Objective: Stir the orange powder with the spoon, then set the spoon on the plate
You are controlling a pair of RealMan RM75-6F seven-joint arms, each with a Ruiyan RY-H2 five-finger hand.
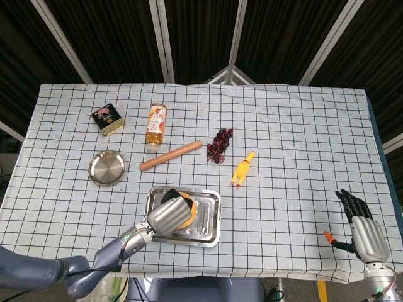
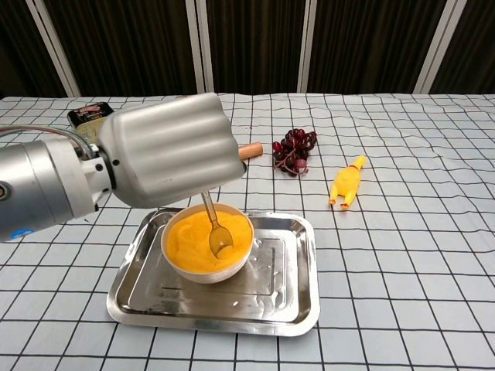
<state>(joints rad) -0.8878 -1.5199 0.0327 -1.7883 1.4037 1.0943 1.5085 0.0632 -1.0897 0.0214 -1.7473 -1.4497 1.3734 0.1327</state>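
A white bowl (image 2: 203,269) full of orange powder (image 2: 193,239) stands in a steel tray (image 2: 286,297) near the table's front edge. My left hand (image 2: 166,151) hovers over the bowl and grips a clear plastic spoon (image 2: 215,230), whose tip is dipped into the powder. From above, the left hand (image 1: 169,214) hides most of the bowl inside the tray (image 1: 206,221). The small round steel plate (image 1: 106,168) lies to the left of the tray. My right hand (image 1: 363,230) rests open at the table's front right corner, holding nothing.
Behind the tray lie a wooden rolling pin (image 1: 170,155), a bunch of dark grapes (image 1: 219,145) and a yellow rubber chicken (image 1: 242,168). A bottle (image 1: 155,126) and a small dark tin (image 1: 107,119) stand at the back left.
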